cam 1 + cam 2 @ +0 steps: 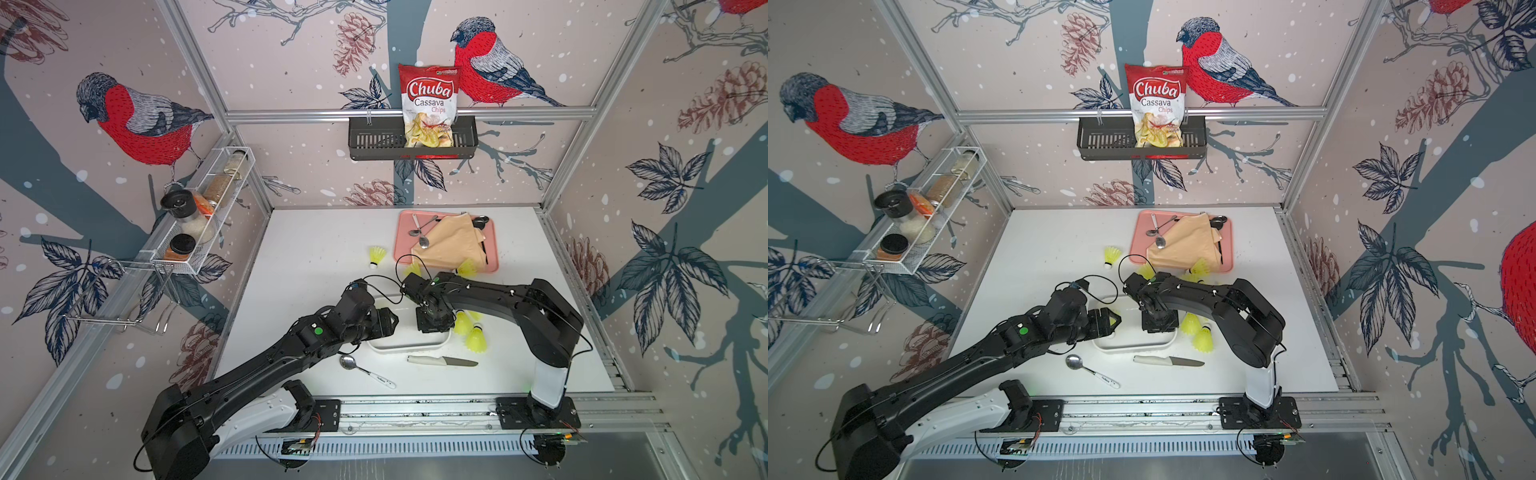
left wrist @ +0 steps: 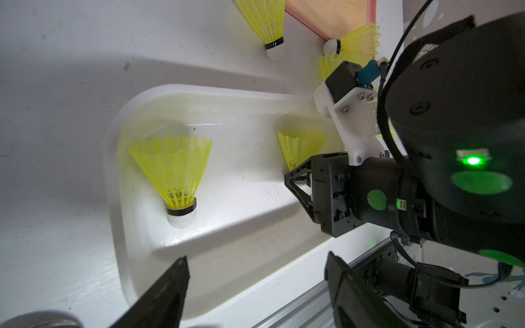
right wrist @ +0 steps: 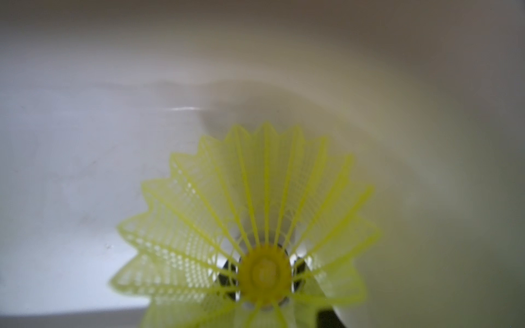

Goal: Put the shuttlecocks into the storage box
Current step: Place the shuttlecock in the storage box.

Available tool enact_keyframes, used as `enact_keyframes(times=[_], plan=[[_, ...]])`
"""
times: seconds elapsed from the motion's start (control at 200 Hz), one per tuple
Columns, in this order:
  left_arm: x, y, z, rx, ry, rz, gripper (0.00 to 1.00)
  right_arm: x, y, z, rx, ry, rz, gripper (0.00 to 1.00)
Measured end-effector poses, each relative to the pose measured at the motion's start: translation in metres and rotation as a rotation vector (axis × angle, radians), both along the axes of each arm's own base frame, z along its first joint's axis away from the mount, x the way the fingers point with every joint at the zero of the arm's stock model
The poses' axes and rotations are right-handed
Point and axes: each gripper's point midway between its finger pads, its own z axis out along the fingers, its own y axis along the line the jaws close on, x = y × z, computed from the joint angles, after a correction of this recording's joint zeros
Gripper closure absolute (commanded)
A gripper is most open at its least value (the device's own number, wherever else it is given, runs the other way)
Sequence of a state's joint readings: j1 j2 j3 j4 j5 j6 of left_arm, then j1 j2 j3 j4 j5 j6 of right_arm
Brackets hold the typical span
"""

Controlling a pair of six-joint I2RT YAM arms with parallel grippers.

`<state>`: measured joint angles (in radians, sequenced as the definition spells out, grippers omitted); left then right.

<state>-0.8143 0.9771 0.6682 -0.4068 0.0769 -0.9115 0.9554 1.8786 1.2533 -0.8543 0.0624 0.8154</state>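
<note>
Left gripper (image 2: 257, 255): jaws wide, empty, over storage box (image 1: 405, 348), lower centre of frame. Right gripper (image 2: 304, 174): down in box, jaws flanking one shuttlecock (image 3: 255, 204); cannot tell whether gripped. Second shuttlecock (image 2: 173, 167) lies in box. Loose shuttlecocks (image 1: 476, 338) right of box. Arms hide most of box in both top views. Knife (image 1: 440, 360), spoon (image 1: 365, 369) below. Pink tray (image 1: 401, 245) above. White table (image 1: 311, 249); bird wallpaper (image 1: 137, 120).
</note>
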Motion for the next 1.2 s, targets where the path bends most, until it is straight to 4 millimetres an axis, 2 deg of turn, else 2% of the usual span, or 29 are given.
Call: enact_keyframes(times=[0.105,0.355,0.68,0.926,1.081,1.201], plan=[[0.000,0.000,0.001,-0.001,-0.003,-0.002,0.22,0.000,-0.002,0.000,-0.009,0.001,-0.002,0.53],[0.001,-0.001,0.004,-0.007,-0.009,-0.002,0.22,0.000,0.000,0.003,-0.006,-0.007,-0.011,0.52],[0.001,-0.001,0.005,-0.010,-0.012,-0.003,0.22,0.000,0.005,0.017,0.021,-0.029,-0.011,0.50],[0.003,-0.002,0.017,-0.034,-0.038,-0.002,0.22,0.005,0.013,0.047,0.076,-0.066,-0.018,0.49],[0.008,-0.008,0.036,-0.072,-0.092,-0.013,0.21,0.016,0.020,0.072,0.119,-0.111,-0.043,0.48],[0.020,-0.021,0.059,-0.098,-0.142,-0.030,0.21,0.033,0.013,0.095,0.148,-0.148,-0.088,0.47]])
